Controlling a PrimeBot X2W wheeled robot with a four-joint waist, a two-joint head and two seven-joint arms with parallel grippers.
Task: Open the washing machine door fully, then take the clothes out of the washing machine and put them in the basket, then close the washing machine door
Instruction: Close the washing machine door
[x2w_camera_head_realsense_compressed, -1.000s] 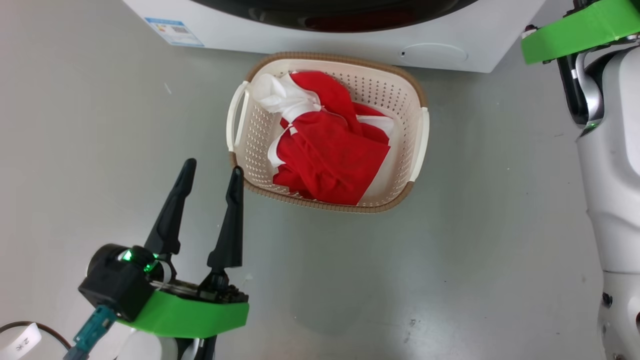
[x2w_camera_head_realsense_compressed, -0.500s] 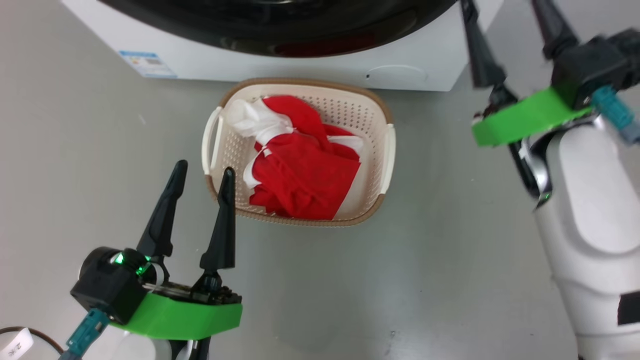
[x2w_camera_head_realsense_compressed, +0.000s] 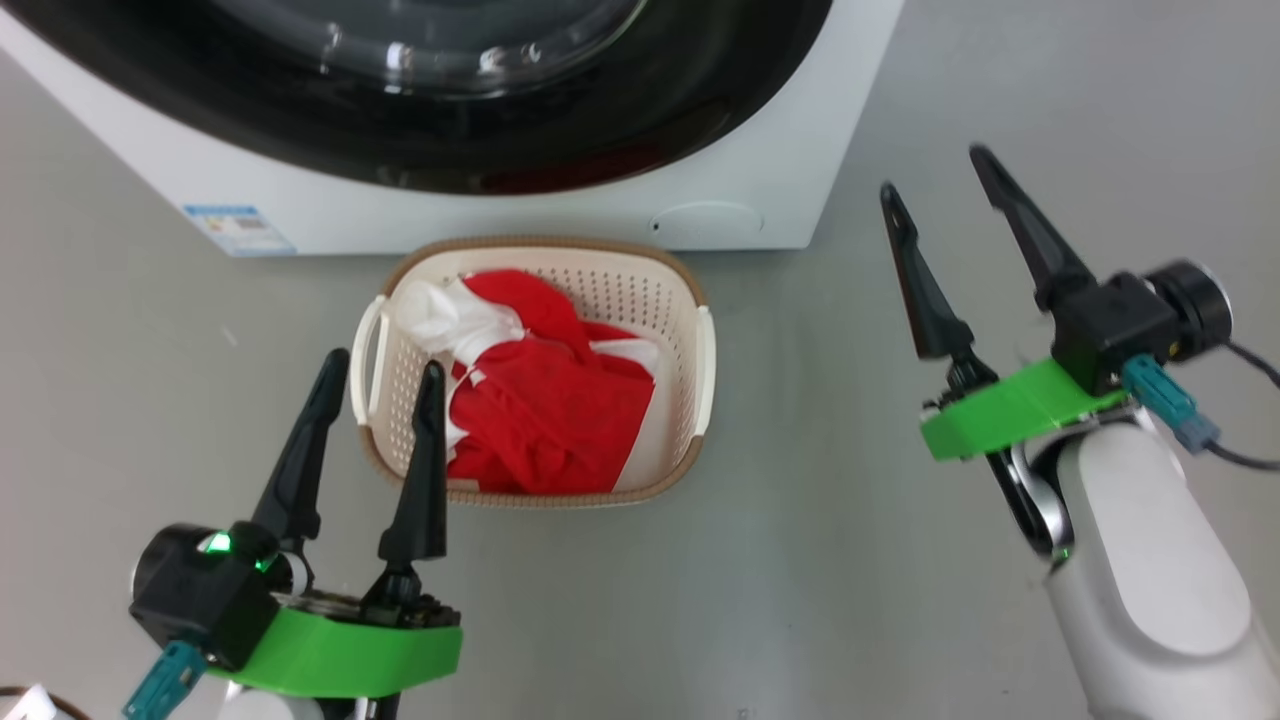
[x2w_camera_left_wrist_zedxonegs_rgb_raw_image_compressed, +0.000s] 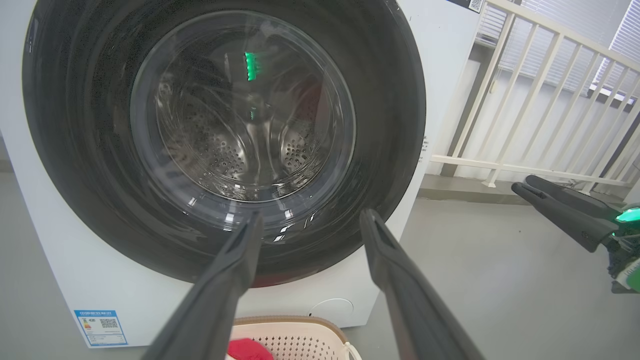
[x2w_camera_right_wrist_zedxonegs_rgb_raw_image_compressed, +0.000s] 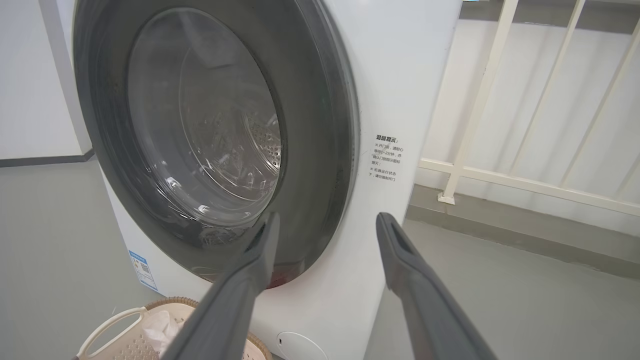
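Note:
The washing machine (x2w_camera_head_realsense_compressed: 790, 150) stands at the top of the head view. Its glossy black door (x2w_camera_head_realsense_compressed: 620, 130) lies flush against the front, and the bare steel drum shows through the glass (x2w_camera_left_wrist_zedxonegs_rgb_raw_image_compressed: 240, 115). On the floor just in front sits the cream basket (x2w_camera_head_realsense_compressed: 705, 370) with the red and white clothes (x2w_camera_head_realsense_compressed: 550, 410) heaped inside. My left gripper (x2w_camera_head_realsense_compressed: 384, 365) hovers open and empty at the basket's left rim. My right gripper (x2w_camera_head_realsense_compressed: 933, 172) is open and empty over the floor to the right of the machine, with the door's right edge (x2w_camera_right_wrist_zedxonegs_rgb_raw_image_compressed: 325, 125) ahead of it.
A white railing (x2w_camera_left_wrist_zedxonegs_rgb_raw_image_compressed: 525, 100) runs behind and to the right of the machine, above a low kerb (x2w_camera_right_wrist_zedxonegs_rgb_raw_image_compressed: 500, 225). Grey floor spreads around the basket. A blue label (x2w_camera_head_realsense_compressed: 238, 228) marks the machine's lower left front.
The head camera has tilted up, so the machine shows more and the basket sits lower. My right arm has come further into view with its fingers apart. The left gripper has moved a little.

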